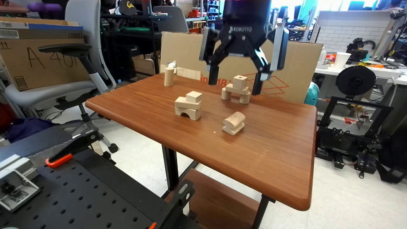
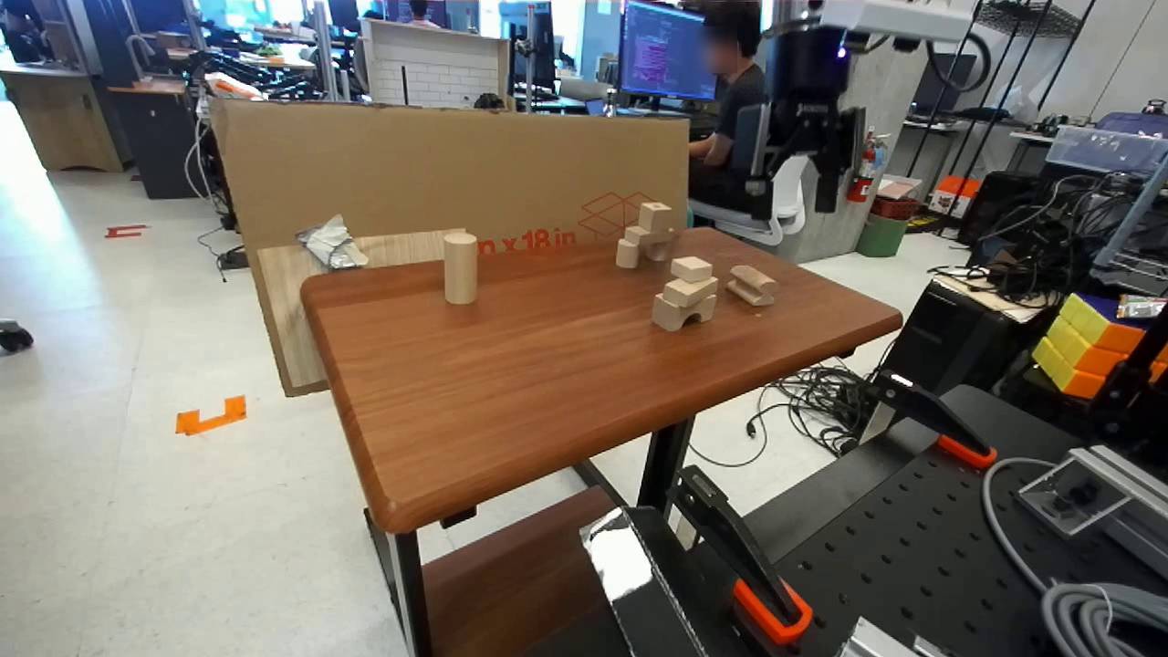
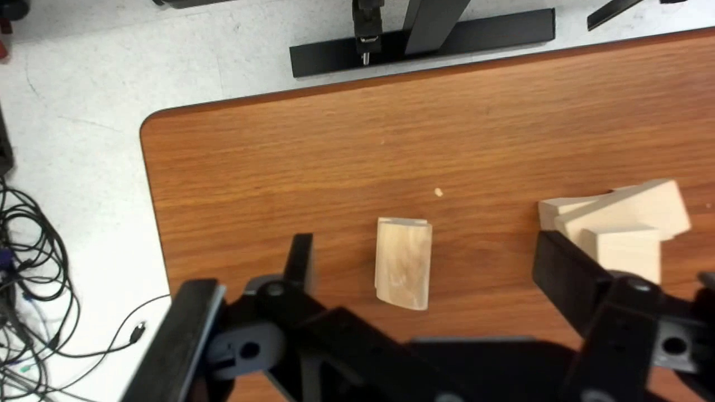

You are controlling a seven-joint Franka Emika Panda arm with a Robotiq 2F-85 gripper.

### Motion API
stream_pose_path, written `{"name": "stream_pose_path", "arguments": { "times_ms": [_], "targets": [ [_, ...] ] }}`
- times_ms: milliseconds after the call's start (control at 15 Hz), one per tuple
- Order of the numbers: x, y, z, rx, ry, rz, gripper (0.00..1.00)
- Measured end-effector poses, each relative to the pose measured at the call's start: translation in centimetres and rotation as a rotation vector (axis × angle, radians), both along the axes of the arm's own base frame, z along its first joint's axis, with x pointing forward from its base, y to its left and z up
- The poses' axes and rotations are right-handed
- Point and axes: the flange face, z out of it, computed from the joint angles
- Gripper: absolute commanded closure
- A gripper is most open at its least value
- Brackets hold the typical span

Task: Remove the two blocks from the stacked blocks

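The stacked blocks stand on the table as a low pile. An arch-shaped block (image 1: 194, 114) is the base, also in an exterior view (image 2: 672, 313). The two blocks lie on it: a longer flat block (image 1: 186, 102) set askew, and a smaller block (image 1: 194, 96) on top. In the wrist view the flat block (image 3: 637, 209) and small block (image 3: 628, 251) are at the right, partly hidden by a finger. My gripper (image 1: 235, 81) is open and empty, well above the table. In the wrist view the gripper (image 3: 423, 243) straddles, from above, a half-round block (image 3: 403, 262).
The half-round block sits on a grooved base. Behind stands a bridge of two cylinders and a plank, topped by a cube (image 1: 239, 82). A tall cylinder (image 2: 461, 269) stands near another edge. A cardboard sheet (image 2: 411, 173) stands behind the table (image 1: 270, 152).
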Motion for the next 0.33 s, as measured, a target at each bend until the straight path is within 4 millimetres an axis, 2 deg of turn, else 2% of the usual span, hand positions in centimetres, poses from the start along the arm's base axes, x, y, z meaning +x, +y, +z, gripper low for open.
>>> {"name": "stream_pose_path", "arguments": {
  "times_ms": [200,333],
  "targets": [
    [-2.4,1.0,5.5,0.004,-0.053,0.003,0.00],
    [-4.4,2.0,7.3,0.019,0.005,-0.006,0.00]
  ]
}}
